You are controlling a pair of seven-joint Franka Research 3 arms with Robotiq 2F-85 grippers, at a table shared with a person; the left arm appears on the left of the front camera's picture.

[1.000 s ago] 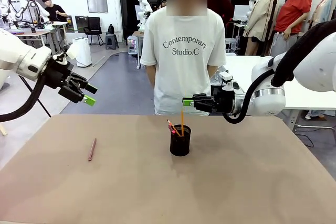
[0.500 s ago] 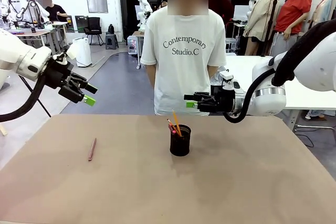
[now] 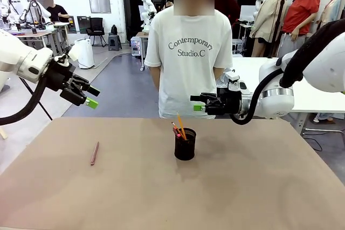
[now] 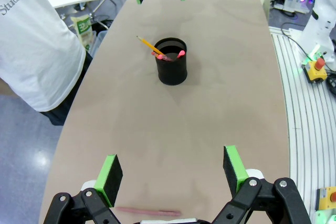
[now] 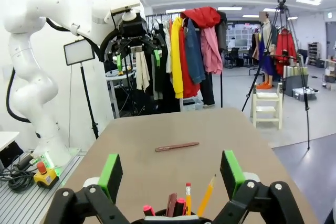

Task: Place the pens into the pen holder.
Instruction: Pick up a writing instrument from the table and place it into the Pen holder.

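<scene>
The black mesh pen holder (image 3: 185, 144) stands mid-table with a yellow-orange pencil (image 3: 181, 126) and a dark red-black pen (image 3: 176, 130) leaning in it. It also appears in the left wrist view as the pen holder (image 4: 171, 68) and at the bottom of the right wrist view as the pen holder (image 5: 176, 217). A pinkish-brown pen (image 3: 95, 153) lies flat on the table at the left, the same pen (image 5: 177, 146) (image 4: 148, 211). My right gripper (image 3: 197, 103) hovers open above and just right of the holder, empty. My left gripper (image 3: 92, 96) hangs open high at the left, empty.
A person in a white T-shirt (image 3: 188, 52) stands at the far edge of the brown table (image 3: 242, 187), right behind the holder. A white table (image 3: 312, 98) stands at the back right.
My right gripper opened and let go of the yellow-orange pencil, which dropped into the holder and now leans there. The right gripper drew back slightly to the right. The left arm stayed still.
</scene>
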